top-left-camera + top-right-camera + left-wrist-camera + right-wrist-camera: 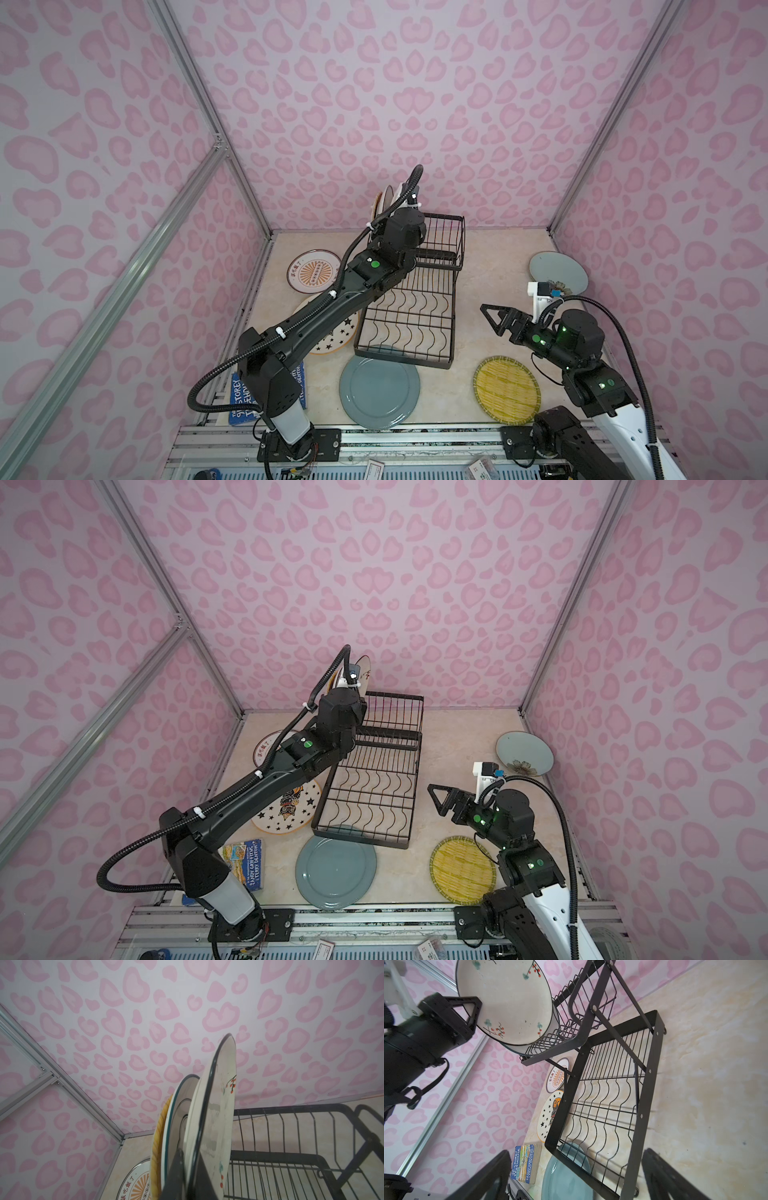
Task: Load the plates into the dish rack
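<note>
Nearest me, the teal plate lies flat under the dish rack front edge; my right gripper hovers wide open beside it; farthest, my left gripper clamps the sprig plate, upright in the raised tier

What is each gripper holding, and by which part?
The left gripper is shut on the sprig plate, pinching its rim while the plate stands on edge in the raised tier of the dish rack. The right gripper is open and holds nothing.
</note>
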Tool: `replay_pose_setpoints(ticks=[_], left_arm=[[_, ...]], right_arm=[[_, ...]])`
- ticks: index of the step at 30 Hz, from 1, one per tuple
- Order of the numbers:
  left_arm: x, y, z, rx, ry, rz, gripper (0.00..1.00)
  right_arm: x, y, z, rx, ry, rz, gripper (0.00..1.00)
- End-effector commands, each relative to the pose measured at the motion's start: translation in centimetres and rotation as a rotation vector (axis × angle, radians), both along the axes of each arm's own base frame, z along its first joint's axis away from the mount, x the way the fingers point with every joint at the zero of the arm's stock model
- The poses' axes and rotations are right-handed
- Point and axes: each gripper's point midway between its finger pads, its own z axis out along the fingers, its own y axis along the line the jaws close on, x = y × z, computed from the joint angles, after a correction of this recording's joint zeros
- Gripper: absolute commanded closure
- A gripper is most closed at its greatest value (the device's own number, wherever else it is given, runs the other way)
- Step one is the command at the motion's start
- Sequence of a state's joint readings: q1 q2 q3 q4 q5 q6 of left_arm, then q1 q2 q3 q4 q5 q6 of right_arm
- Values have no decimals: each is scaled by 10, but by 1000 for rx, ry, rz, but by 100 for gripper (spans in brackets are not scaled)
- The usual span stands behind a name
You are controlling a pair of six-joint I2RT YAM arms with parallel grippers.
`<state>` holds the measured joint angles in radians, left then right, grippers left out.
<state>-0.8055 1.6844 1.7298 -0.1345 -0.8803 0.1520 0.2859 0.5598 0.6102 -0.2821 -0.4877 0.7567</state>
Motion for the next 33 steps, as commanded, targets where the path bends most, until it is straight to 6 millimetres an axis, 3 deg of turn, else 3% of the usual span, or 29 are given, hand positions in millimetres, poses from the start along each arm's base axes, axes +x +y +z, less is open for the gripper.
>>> replay_pose_setpoints(ticks=[1,6,33], left_arm=[[-4,5,44,-93,-121,56,96],[-5,3,51,-70,-138,115,96],[23,2,-5,-33,-29,156,96]], right_arm=[[-1,2,0,1,-13,11,2],[-5,0,3,-8,-25,11,2],[-9,-1,-8,-23,5,17,2]])
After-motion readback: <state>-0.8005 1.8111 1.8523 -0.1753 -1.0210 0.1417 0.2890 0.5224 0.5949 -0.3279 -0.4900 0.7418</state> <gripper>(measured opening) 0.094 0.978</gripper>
